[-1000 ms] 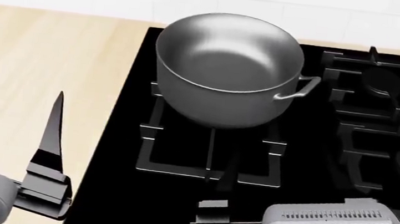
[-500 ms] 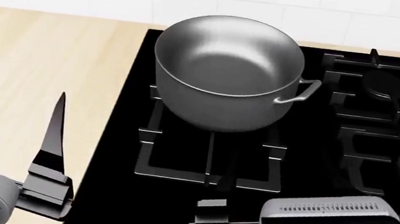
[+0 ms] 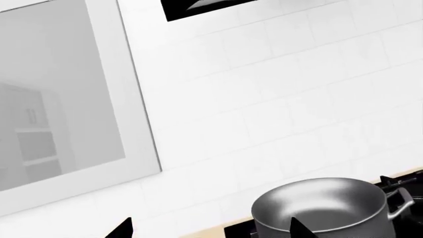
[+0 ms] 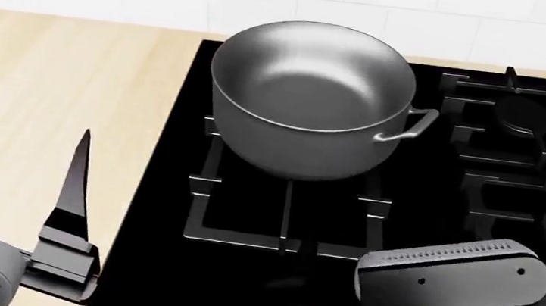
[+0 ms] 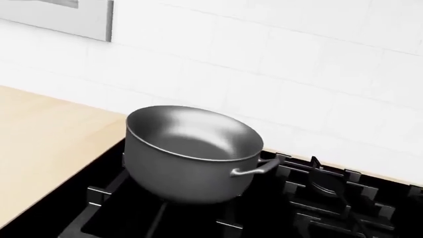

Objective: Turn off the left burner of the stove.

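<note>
Where pot (image 4: 309, 100) sits, left burner (image 4: 287, 215) half-hidden.

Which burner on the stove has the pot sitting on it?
The left burner, with the single wide square grate; the steel pot rests on it. The paired grates beside it are bare.

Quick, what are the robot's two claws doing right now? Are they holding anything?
Left gripper: open, holding nothing, over the wooden counter.
Right gripper: hidden under its own arm; cannot tell.

Your head camera looks steeply down, close over the stove (image 4: 170, 264); both wrist cameras face 12 o'clock, seemingly lower, sharing the pot (image 4: 309, 100).
</note>
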### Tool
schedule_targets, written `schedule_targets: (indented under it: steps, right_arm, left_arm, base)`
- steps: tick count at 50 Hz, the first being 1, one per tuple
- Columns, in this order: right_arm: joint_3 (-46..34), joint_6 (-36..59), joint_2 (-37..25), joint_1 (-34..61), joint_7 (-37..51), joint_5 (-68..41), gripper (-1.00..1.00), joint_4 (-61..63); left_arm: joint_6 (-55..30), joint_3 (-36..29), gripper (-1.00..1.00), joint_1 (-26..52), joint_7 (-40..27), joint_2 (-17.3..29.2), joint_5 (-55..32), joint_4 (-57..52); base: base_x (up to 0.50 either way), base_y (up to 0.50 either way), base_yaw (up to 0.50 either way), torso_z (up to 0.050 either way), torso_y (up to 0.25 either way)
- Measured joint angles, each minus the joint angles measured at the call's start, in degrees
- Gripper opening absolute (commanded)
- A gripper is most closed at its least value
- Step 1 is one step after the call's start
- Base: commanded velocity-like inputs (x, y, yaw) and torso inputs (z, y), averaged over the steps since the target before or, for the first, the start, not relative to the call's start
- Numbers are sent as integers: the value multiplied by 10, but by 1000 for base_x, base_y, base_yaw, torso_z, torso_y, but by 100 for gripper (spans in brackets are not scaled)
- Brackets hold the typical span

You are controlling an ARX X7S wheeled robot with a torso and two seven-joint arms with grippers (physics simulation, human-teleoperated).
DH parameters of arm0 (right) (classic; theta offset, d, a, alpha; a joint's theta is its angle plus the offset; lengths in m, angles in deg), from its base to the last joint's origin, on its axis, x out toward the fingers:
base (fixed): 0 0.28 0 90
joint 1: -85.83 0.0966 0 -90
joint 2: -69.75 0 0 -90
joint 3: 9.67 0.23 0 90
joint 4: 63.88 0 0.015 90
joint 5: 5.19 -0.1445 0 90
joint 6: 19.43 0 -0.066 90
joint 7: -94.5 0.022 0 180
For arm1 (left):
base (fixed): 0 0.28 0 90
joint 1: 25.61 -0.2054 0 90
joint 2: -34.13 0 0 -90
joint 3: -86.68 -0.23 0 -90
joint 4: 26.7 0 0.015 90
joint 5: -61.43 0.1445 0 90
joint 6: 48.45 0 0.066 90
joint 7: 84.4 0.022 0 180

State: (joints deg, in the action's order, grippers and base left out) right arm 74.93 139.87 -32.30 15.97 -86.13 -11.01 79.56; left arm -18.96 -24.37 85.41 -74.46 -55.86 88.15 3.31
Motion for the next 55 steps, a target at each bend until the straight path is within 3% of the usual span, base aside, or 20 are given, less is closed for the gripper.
schedule_targets:
  steps: [12,25,33,55]
  right_arm:
    - [22,142,-14,75,16,-85,100,41]
    - [82,187,-60,115,197,-356,100,15]
    - [91,190,-86,129,279,-466,100,-8]
    - [30,142,-132,133,328,-523,100,-62]
  left_arm:
    - [5,7,100,-4,4,0,0,0]
    - [8,10,100,-7,5,0,0,0]
    - [9,12,100,-8,5,0,-2,0]
    - [7,11,100,-6,2,0,-7,0]
  base:
    - [0,0,0,0,0]
    - [0,0,0,0,0]
    - [0,0,0,0,0]
    - [0,0,0,0,0]
